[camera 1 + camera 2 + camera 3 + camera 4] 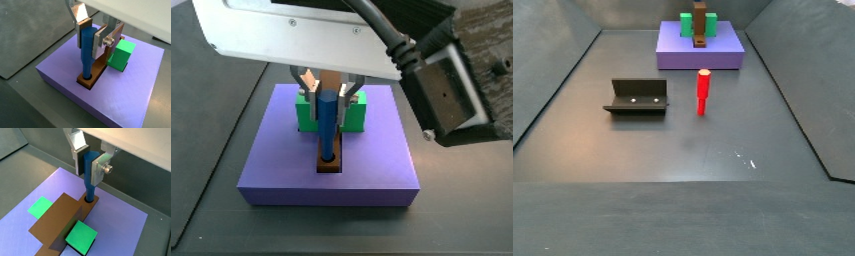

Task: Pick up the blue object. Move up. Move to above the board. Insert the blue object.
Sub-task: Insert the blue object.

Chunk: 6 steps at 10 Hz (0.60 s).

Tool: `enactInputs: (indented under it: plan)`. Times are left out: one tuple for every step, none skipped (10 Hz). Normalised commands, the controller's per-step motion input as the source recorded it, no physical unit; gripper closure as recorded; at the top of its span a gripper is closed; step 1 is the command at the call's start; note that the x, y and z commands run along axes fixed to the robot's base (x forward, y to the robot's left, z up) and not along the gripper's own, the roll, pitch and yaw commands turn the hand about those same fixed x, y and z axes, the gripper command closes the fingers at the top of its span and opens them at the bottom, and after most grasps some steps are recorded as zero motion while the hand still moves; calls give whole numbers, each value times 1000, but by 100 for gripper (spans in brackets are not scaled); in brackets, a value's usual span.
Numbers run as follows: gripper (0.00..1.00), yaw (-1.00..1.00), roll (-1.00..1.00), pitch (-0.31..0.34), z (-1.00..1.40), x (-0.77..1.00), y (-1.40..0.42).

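The gripper (pixel 91 42) is shut on the blue object (pixel 87 59), a short blue peg held upright between the silver fingers. The peg's lower end sits in the round hole near the end of the brown board (pixel 99 70). Both wrist views show this; the gripper (pixel 89 168), peg (pixel 89 190) and board (pixel 57 223) are also in a wrist view. The board passes through a green block (pixel 122 54). In a side view the gripper (pixel 327 95) holds the peg (pixel 327 128) over the board's near end (pixel 330 166).
The board and green block (pixel 305 112) rest on a large purple slab (pixel 372 160) at the far end of the floor (pixel 727 55). A red peg (pixel 703 92) stands upright on the grey floor. The dark fixture (pixel 637 97) stands to its left.
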Motion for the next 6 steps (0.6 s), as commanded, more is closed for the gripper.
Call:
enactInputs:
  plan:
    - [100, 0, 66, 0, -40, 0, 0]
    - [100, 0, 20, 0, -57, 0, 0]
    - [100, 0, 0, 0, -71, 0, 0]
    - [100, -14, 0, 0, -66, 66, 0]
    - [100, 0, 7, 0, -111, 154, 0]
    - [100, 0, 53, 0, -151, 111, 0]
